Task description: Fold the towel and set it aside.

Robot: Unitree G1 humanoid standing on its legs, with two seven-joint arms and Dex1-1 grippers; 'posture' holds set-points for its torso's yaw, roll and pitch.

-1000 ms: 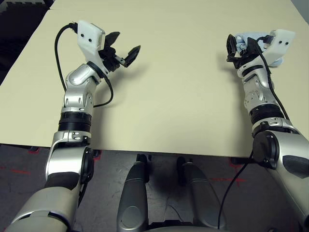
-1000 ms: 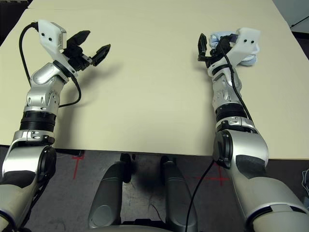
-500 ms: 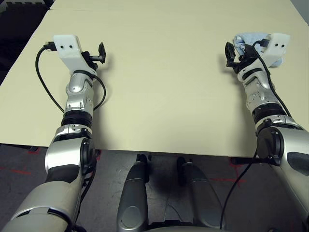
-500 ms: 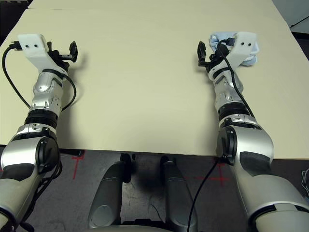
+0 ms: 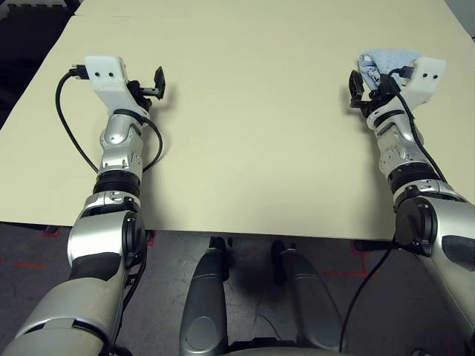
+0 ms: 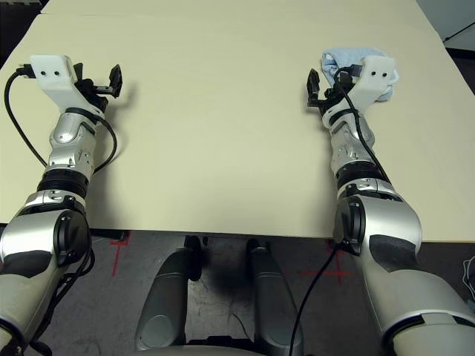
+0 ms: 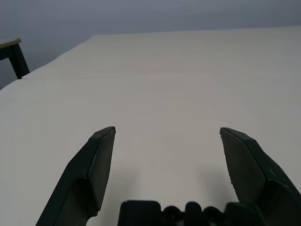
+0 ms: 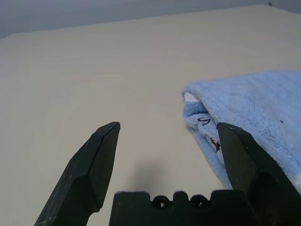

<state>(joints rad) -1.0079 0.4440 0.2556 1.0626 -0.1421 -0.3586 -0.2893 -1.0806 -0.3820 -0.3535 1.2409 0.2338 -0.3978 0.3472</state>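
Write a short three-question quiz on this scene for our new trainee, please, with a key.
1. True or false: the left claw is gripping the towel.
2. Multiple choice: how do the fingers of the right claw stand? A) shut on the towel B) shut on nothing C) open
3. Fill in the blank: the towel lies folded on the table, on the robot's ____ side.

Key: 1. False; 2. C; 3. right

Pale table [image 7: 164, 94] spans the area ahead of both pairs of jaws, extending beyond their tips. Dark grey floor [image 5: 178, 259], marked with red tape [image 6: 339, 272], lies nearer the robot than either pair.
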